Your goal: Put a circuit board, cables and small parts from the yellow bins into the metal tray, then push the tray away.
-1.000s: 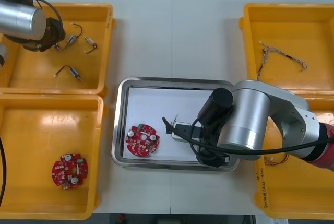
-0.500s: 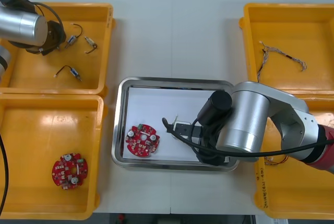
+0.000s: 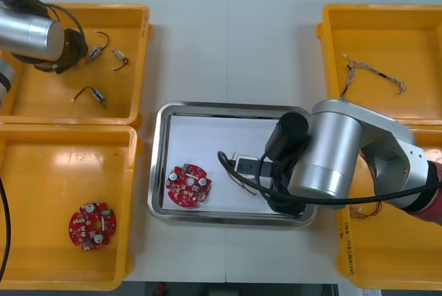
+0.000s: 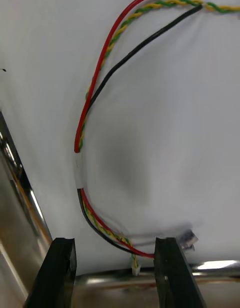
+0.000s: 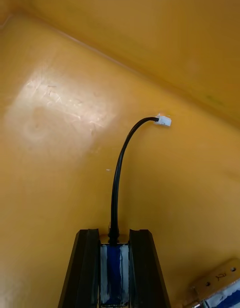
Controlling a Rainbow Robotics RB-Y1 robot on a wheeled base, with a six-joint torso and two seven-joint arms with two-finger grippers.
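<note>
My left gripper (image 5: 115,275) is low in the far left yellow bin (image 3: 41,106), shut on a black cable (image 5: 117,178) at its blue and white end; the cable's white plug (image 5: 163,120) sticks out ahead of the fingers. My right gripper (image 4: 117,275) hangs open just above the white floor of the metal tray (image 3: 160,165). A red and yellow cable (image 4: 95,103) lies loose on that floor, curving away from between the fingers. A round red circuit board (image 3: 188,185) lies in the tray's near left part. My right arm (image 3: 324,158) covers the tray's right half.
Three more black cables (image 3: 119,58) (image 3: 91,94) lie in the far left bin. A second circuit board (image 3: 92,225) sits in the near left bin (image 3: 41,275). The far right bin (image 3: 414,27) holds a thin cable (image 3: 373,72). The red and yellow cable's small plug rests by my right finger.
My right gripper has opened and let the red and yellow cable drop onto the tray floor. My left gripper has closed on the black cable in the far left bin.
</note>
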